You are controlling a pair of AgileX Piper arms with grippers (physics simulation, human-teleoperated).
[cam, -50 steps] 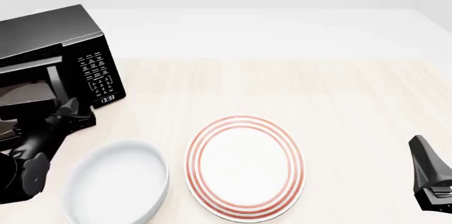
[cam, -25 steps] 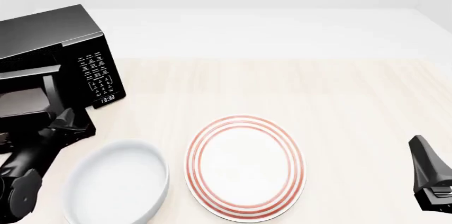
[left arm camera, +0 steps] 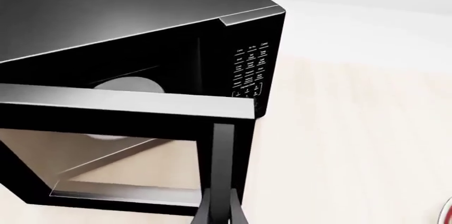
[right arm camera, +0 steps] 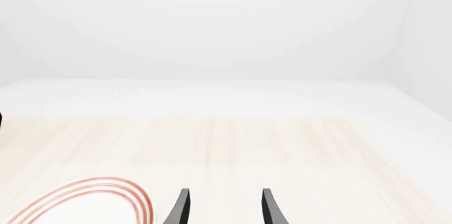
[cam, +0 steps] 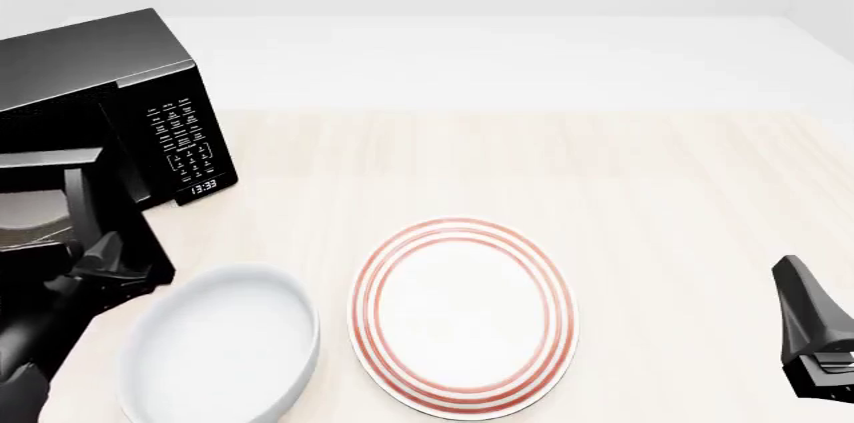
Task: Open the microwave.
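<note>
The glossy black microwave (cam: 94, 73) stands at the table's far left, its keypad panel (cam: 180, 138) and clock facing right. Its glass door (cam: 34, 205) is swung partly open toward me. In the left wrist view the open door (left arm camera: 120, 144) shows the dark cavity and the pale turntable (left arm camera: 130, 85) behind it. My left gripper (cam: 104, 261) is shut on the door's vertical handle (left arm camera: 222, 155), and its fingers (left arm camera: 229, 208) pinch the bar's lower end. At the near right, far from the microwave, my right gripper (cam: 797, 288) rests open with nothing between its fingertips (right arm camera: 224, 208).
A white bowl (cam: 220, 348) sits just right of my left arm, near the front edge. A red-rimmed white plate (cam: 463, 315) lies at the middle front, and its rim (right arm camera: 92, 195) shows in the right wrist view.
The left gripper has pulled back toward me and to the left with the handle, and the microwave door has swung further open. The right arm has not moved.
</note>
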